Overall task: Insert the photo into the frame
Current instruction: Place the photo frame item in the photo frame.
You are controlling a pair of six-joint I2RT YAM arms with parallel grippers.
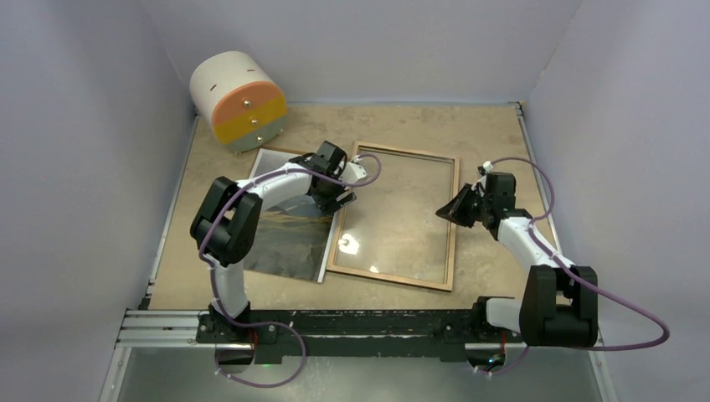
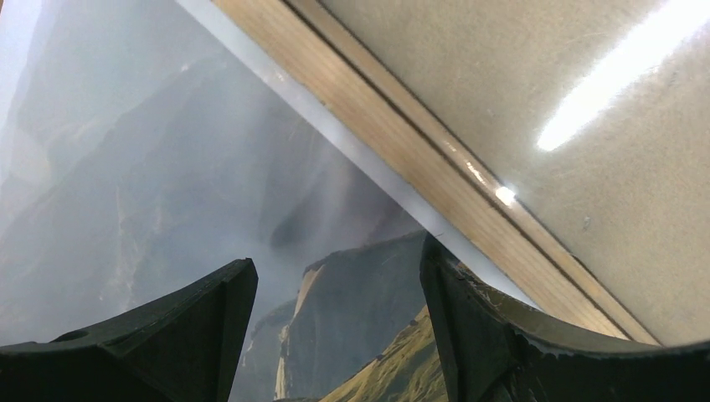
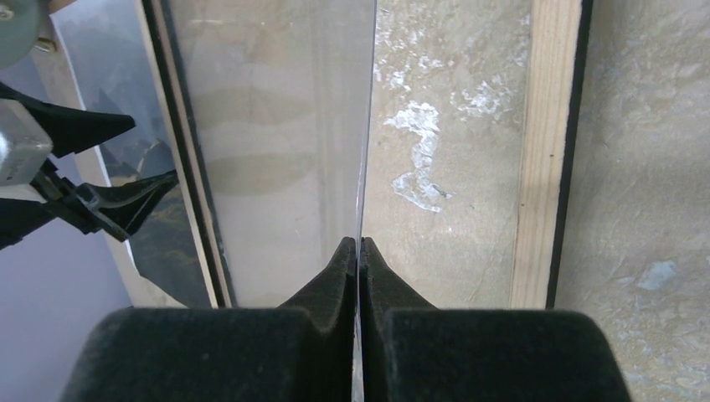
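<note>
The photo [image 1: 289, 243], a large thin glossy print of a dark grey mountain landscape with a pale border, lies flat and picture-side up just left of the frame [image 1: 389, 279]. The frame is a large rectangular one with its light-wood back rim facing up and a thin black edge. One long edge of the photo runs along the frame's left rim. They are so close that I cannot tell whether they touch. In the left wrist view the photo [image 2: 151, 184] fills the left part of the picture and the frame's wooden rim [image 2: 402, 142] crosses diagonally beside it.

The left gripper [image 1: 339, 199] hangs over the photo's edge nearest the frame. Its two black fingers stand wide apart with nothing between them [image 2: 339, 335]. Whether they touch the print cannot be told.

The right gripper [image 1: 456, 209] is at the frame's right rim. Its fingers are pressed together [image 3: 359, 251] on the edge of the clear pane [image 3: 276, 126]. That edge appears as a thin line rising from the fingertips, and the pane looks tilted up from that side of the frame. To the right of that line are bare table surface and the frame's wooden right rim [image 3: 544, 151].

Beyond the frame's far-left corner a white cylindrical drum [image 1: 239, 100] lies on its side, its round face banded orange, yellow and pale green. Frame and photo both rest on the mottled tan table [image 1: 494, 126].
</note>
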